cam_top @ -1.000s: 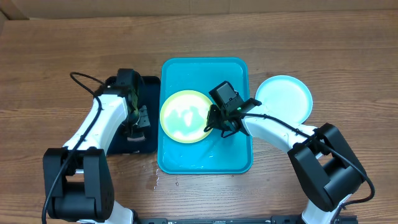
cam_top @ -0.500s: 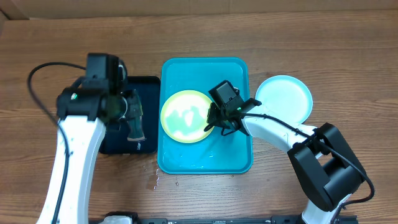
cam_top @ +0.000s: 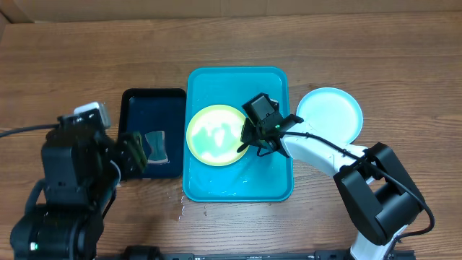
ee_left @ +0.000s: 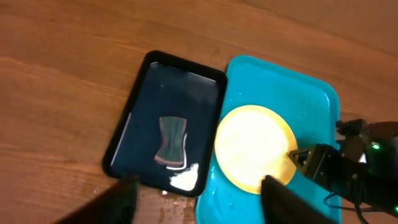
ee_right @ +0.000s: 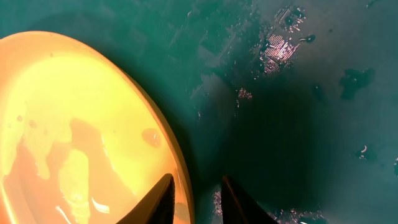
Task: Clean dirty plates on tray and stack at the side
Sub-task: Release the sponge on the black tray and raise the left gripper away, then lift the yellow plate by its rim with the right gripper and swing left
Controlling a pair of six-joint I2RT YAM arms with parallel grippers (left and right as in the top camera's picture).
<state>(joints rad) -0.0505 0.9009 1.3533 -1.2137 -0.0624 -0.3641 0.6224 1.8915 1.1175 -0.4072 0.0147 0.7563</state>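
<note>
Wooden table (cam_top: pixel 86 65), seen from above: a turquoise tray (cam_top: pixel 238 186) lies at centre, a narrower black tray (cam_top: pixel 141 101) just beside its left edge, and a light-blue plate (cam_top: pixel 330 114) just off its right edge; water droplets (cam_top: pixel 182 209) speckle the wood at the turquoise tray's near-left corner

Lifted the left gripper (cam_top: pixel 132 154) off the black tray (cam_top: pixel 137 115), swung it out to the left, then drew it back toward the table's near left corner, high up and close under the overhead camera. Uncovered the tray in doing so, baring the grey sponge (cam_top: pixel 155 144) on its floor, now well apart from the gripper. Ended with fingers spread wide, nothing between them.
</note>
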